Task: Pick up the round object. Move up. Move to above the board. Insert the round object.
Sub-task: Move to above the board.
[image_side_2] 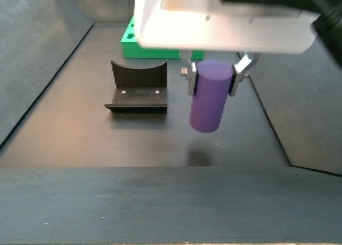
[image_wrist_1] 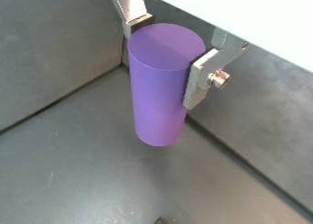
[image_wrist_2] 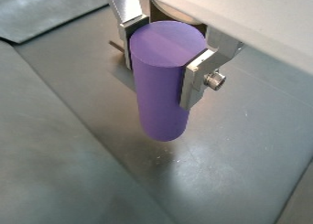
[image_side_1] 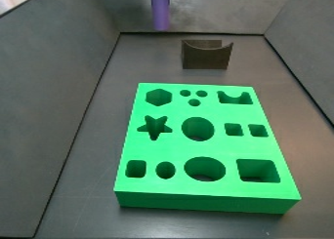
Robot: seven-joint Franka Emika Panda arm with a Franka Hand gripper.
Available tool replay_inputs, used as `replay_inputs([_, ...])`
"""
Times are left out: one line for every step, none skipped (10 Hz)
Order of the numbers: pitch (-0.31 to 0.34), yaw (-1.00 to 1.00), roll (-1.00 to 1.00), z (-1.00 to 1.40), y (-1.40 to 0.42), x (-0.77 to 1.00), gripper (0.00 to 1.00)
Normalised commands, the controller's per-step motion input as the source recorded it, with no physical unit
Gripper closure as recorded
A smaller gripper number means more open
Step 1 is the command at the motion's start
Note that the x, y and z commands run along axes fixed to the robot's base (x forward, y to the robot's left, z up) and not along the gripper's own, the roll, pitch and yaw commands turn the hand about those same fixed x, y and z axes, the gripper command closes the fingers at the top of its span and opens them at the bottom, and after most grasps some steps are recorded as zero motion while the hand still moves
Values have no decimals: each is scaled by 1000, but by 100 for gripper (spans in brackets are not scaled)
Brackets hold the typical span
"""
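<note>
Purple round object (image_side_2: 209, 95) pinched in gripper (image_side_2: 210, 73), raised off floor, green board (image_side_1: 198, 145) holes empty

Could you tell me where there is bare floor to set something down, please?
Bare floor lies between the board and the olive notched block, and in strips between the board and the side walls. There is more at the far end, where the gripper holds the round object beside that block.

You won't find any readable text, label, brand, number or sign here — not on the gripper (image_side_2: 214, 71), the cylinder (image_side_2: 209, 95), the board (image_side_1: 201, 144) — nothing.
</note>
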Motion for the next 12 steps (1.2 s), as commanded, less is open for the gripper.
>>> replay_inputs([-131,-218,230,1000,411,-335,100])
replay_inputs([-94,-161,159,1000,338,-309,100])
replay_inputs([-63,-129,139,1000,316,-288,100])
replay_inputs([6,-84,95,1000,282,-252,100])
replay_inputs([39,-65,66,1000,255,-226,100])
replay_inputs([47,-49,34,977,195,-186,100])
replay_inputs([49,-44,25,857,154,-147,100])
replay_inputs([58,-39,4,620,90,-79,100])
replay_inputs([70,-38,-17,384,59,-29,100])
replay_inputs([78,-38,-28,207,47,-15,100])
replay_inputs([582,-19,-285,183,-1000,109,100])
replay_inputs([550,-4,-263,182,-1000,112,100])
